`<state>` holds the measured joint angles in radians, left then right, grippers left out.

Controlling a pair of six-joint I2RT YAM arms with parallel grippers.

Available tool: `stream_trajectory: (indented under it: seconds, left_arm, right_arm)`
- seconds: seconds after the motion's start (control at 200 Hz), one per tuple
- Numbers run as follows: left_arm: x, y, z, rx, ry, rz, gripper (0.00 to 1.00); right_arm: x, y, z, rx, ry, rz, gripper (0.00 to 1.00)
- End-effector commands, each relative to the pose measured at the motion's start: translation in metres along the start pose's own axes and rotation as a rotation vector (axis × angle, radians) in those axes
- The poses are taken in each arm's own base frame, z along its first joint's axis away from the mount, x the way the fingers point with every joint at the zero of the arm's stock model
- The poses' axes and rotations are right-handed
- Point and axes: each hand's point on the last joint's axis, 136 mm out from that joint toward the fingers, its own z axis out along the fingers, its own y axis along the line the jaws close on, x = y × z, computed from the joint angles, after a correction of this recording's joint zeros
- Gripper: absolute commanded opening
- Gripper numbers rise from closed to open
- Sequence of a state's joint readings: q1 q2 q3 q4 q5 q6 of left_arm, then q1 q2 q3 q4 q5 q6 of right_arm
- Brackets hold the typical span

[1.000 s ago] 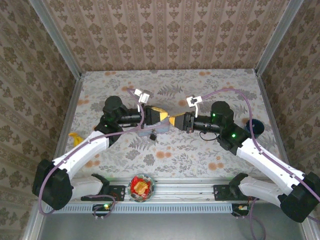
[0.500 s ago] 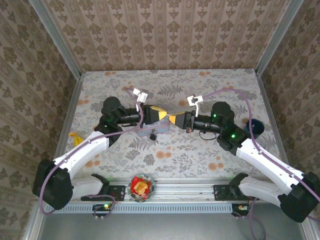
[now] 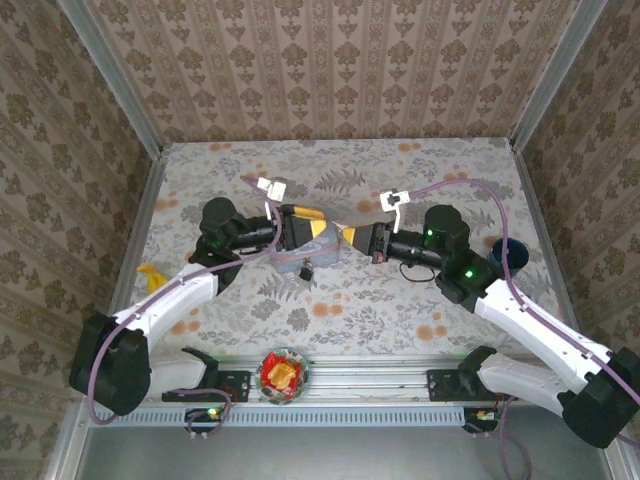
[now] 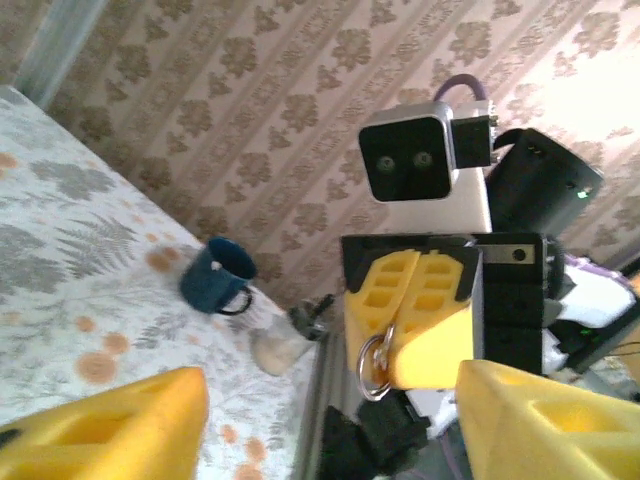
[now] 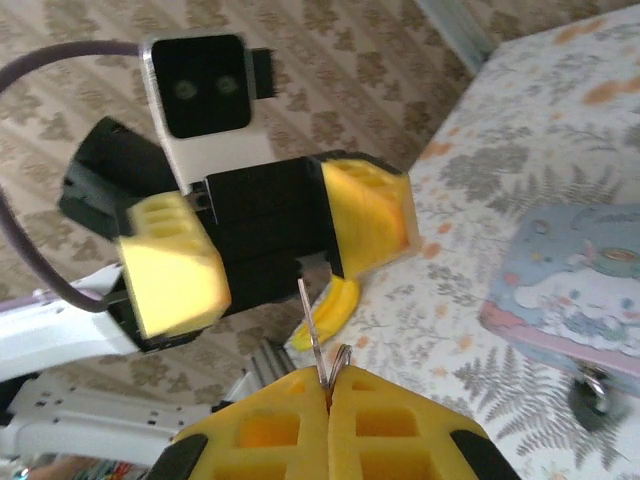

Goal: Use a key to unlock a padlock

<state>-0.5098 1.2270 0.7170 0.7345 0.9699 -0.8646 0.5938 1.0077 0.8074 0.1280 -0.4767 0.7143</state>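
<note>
My right gripper [image 3: 352, 238] is shut on the key [image 5: 311, 328]. Its thin blade sticks straight out from the closed yellow fingertips, and its silver ring [image 4: 374, 356] hangs beside them. My left gripper [image 3: 316, 230] faces it with jaws open and nothing between them. Its yellow fingers [image 5: 170, 266] stand apart, clear of the key. The padlock [image 3: 307, 270], a tiny dark block with a silvery loop [image 5: 597, 384], lies at the edge of the pale blue cartoon tin [image 5: 575, 290], below both grippers.
A dark blue mug [image 3: 505, 252] stands by the right wall, with a pale glass-like object [image 4: 280, 346] next to it. A yellow banana-shaped item [image 3: 150, 275] lies at the left edge. A red and yellow bowl [image 3: 284, 372] sits on the front rail.
My left gripper has opened and drawn back up and left, away from the right one. The right gripper stays shut on the key and has barely moved.
</note>
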Motion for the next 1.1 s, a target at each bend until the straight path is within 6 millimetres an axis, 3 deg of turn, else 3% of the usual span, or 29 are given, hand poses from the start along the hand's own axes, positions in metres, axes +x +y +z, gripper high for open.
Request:
stream_trajectory:
  seconds: [0.0, 0.055, 0.21, 0.36, 0.52, 0.65, 0.78, 1.095]
  left_arm:
    - [-0.011, 0.004, -0.009, -0.054, -0.078, 0.026, 0.87]
    - [-0.011, 0.014, -0.015, -0.123, -0.098, 0.026, 1.00]
    - [0.004, 0.059, -0.043, -0.481, -0.139, 0.025, 1.00]
    - [0.040, 0.094, -0.085, -0.904, -0.123, 0.063, 1.00]
    - [0.086, 0.113, -0.109, -1.095, -0.093, 0.026, 1.00]
    - [0.121, 0.126, -0.109, -1.161, -0.019, 0.021, 0.97]
    - [0.146, 0.138, -0.096, -1.192, 0.112, 0.066, 0.93]
    - [0.173, 0.166, -0.070, -1.215, 0.321, 0.056, 0.78]
  right_arm:
    - [0.007, -0.033, -0.009, 0.172, -0.018, 0.045, 0.00]
    - [0.012, -0.043, -0.011, 0.216, -0.018, 0.062, 0.00]
    - [0.027, -0.074, -0.019, 0.337, -0.024, 0.126, 0.00]
    - [0.045, -0.096, -0.021, 0.401, 0.002, 0.180, 0.00]
    - [0.058, -0.113, -0.020, 0.438, 0.007, 0.212, 0.00]
    - [0.064, -0.124, -0.021, 0.474, 0.012, 0.225, 0.00]
    - [0.068, -0.132, -0.020, 0.493, 0.006, 0.241, 0.00]
    - [0.076, -0.148, -0.028, 0.567, -0.002, 0.254, 0.00]
